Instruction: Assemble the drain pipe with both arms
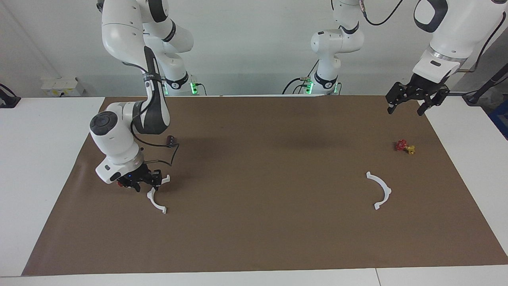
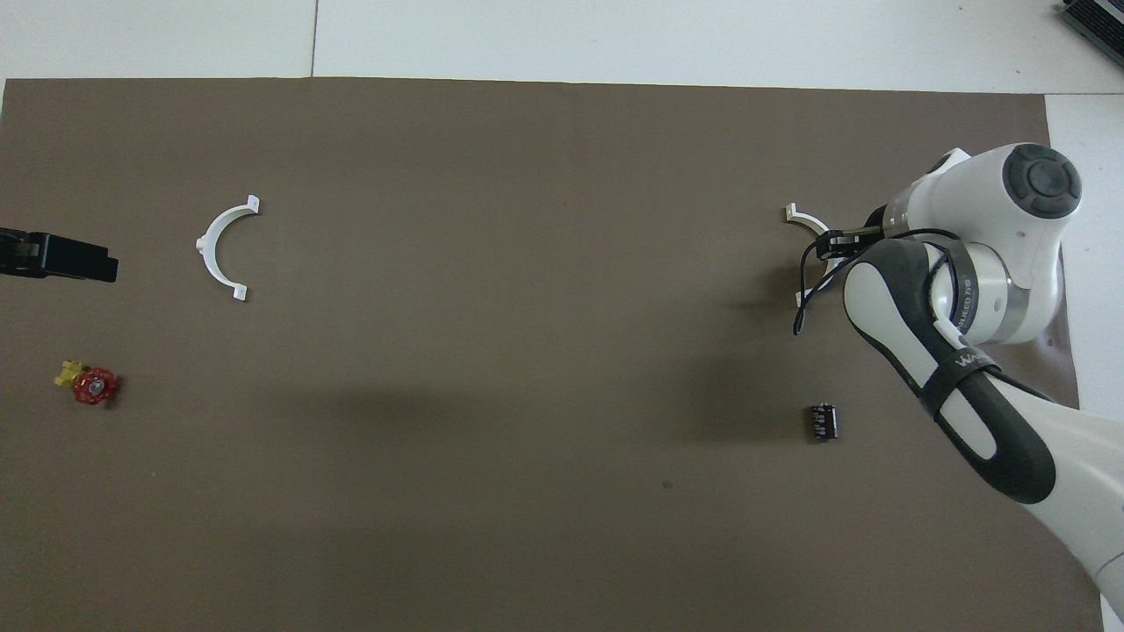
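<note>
in the facing view the right gripper [image 1: 152, 179] is down closing around one white half-ring [image 1: 157, 197] on the brown surface [image 1: 254, 222], the left gripper [image 1: 416, 99] waits spread above, and overhead the other half-ring [image 2: 224, 247] lies near a red-and-yellow fitting [image 2: 88, 384].

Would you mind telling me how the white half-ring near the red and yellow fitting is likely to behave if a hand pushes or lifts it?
The half-ring looks thin, so probably light and slightly springy. It lies flat on the brown mat, so a push would likely slide or spin it, not roll it. Its small end tabs might catch.
</note>
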`<move>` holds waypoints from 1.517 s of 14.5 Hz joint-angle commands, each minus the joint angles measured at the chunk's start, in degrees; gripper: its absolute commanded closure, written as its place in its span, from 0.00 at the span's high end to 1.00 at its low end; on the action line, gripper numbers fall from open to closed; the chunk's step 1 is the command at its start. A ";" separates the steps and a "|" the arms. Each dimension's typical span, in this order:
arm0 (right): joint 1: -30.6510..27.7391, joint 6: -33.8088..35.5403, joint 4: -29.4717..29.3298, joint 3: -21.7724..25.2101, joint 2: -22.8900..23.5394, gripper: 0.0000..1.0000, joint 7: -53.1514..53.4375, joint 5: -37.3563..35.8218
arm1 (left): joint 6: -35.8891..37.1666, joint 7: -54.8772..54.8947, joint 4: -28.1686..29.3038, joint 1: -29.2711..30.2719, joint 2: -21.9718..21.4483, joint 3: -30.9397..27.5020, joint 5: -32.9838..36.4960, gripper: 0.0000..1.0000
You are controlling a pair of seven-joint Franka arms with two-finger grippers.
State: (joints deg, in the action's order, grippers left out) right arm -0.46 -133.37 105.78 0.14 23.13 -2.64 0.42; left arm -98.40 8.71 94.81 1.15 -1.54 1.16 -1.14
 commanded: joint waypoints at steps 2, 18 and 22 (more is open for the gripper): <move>-0.77 -1.37 2.15 -0.49 -0.37 0.56 0.44 0.89 | -7.06 -0.36 4.85 0.96 0.82 0.34 -0.62 1.00; 0.20 -1.63 2.42 -0.49 0.33 0.00 3.96 0.54 | -27.27 -0.36 8.81 2.63 18.13 0.34 -0.62 1.00; 3.79 0.64 -2.31 -0.31 0.77 0.00 8.32 -0.51 | -29.21 -0.36 8.46 3.42 20.61 0.34 -0.62 1.00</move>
State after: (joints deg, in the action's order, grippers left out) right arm 1.48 -133.92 106.66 -0.16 23.35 1.30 0.62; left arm -125.96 8.45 103.43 3.35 18.72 0.99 -1.19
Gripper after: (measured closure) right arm 0.930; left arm 0.000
